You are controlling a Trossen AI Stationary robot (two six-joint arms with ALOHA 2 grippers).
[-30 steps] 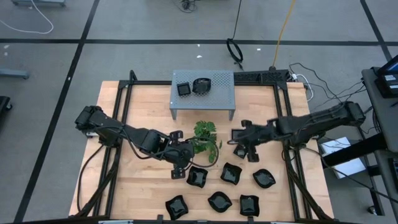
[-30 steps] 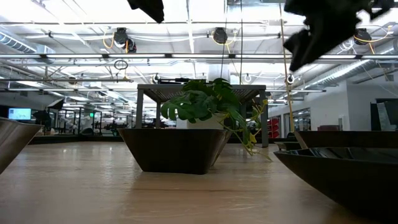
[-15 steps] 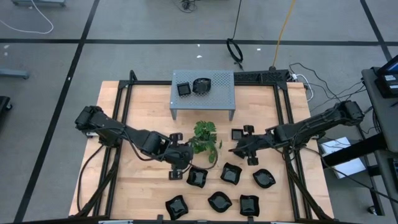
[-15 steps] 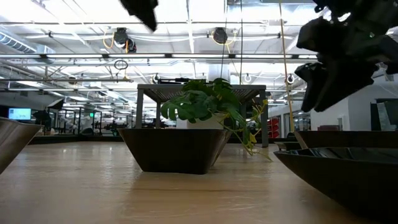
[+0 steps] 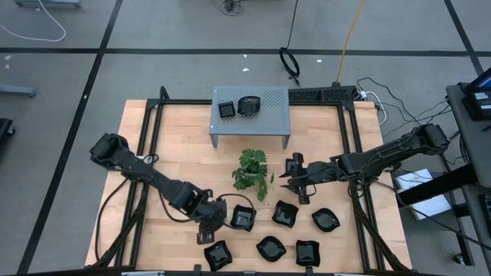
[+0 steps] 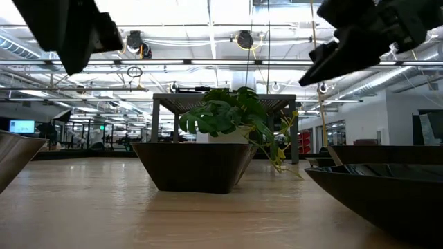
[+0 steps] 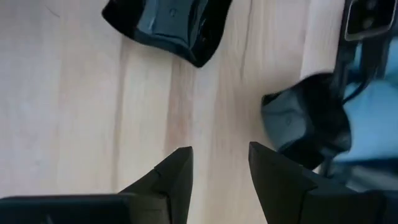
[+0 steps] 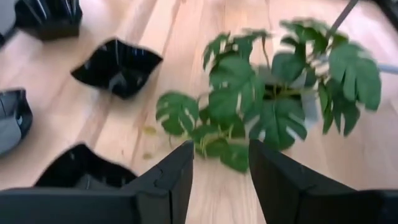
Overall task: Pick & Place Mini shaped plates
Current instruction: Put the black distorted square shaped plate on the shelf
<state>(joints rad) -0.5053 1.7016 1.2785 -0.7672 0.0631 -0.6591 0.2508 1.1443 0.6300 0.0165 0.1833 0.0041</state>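
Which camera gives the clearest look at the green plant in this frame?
The right wrist view: the plant fills the frame just beyond the open right gripper, leaves distinct. The high view shows it small, mid-table. The low view shows it partly behind a black dish. The left wrist view misses it.

Mini shaped plates (image 5: 287,214): six on the worktop (image 5: 176,138) in the lower centre of the frame, one beside the plant, two on the grey shelf (image 5: 268,115) at upper centre, nine visible. One leafy plant (image 5: 253,170). Two arms.
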